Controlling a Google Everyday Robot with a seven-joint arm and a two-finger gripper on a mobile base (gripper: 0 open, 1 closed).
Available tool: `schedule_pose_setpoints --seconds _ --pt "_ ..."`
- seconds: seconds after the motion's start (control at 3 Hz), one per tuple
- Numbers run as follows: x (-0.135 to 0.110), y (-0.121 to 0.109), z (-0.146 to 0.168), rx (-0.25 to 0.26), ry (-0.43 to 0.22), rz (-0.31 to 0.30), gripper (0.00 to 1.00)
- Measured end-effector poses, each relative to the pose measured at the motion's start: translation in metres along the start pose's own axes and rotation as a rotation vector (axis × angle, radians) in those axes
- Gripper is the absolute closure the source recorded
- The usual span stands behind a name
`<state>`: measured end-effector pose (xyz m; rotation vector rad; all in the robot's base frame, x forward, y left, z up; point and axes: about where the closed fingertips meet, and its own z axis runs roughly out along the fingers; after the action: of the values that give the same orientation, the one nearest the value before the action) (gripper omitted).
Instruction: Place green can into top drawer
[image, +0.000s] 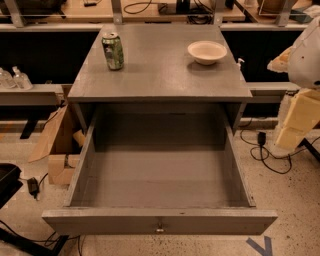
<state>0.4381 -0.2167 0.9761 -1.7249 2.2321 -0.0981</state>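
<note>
The green can (113, 50) stands upright on the grey cabinet top (160, 75), at its back left. The top drawer (160, 172) is pulled fully open below the cabinet top, its inside bare, and a small metal knob (160, 230) sits at the middle of its front panel. My gripper (298, 120) is at the right edge of the view, beside the cabinet's right side, well away from the can and holding nothing that I can see.
A cream bowl (207, 51) sits on the cabinet top at the back right. Cardboard (57, 145) leans on the floor left of the drawer. Cables (265, 155) lie on the floor at the right. Clear bottles (15, 79) stand on a low shelf at the left.
</note>
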Motion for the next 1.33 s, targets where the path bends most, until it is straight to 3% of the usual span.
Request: schedule_pose_setpoints --seconds 0.67,1.0,1.33 --pt "-0.004 -0.009 0.003 0.022 -0.026 -0.008 0.00" --pt "-0.035 -0.071 0.011 0.148 -0.165 -0.080 0.00" --pt "-0.086 -0.135 0.010 0.267 -0.359 -0.109 0.00"
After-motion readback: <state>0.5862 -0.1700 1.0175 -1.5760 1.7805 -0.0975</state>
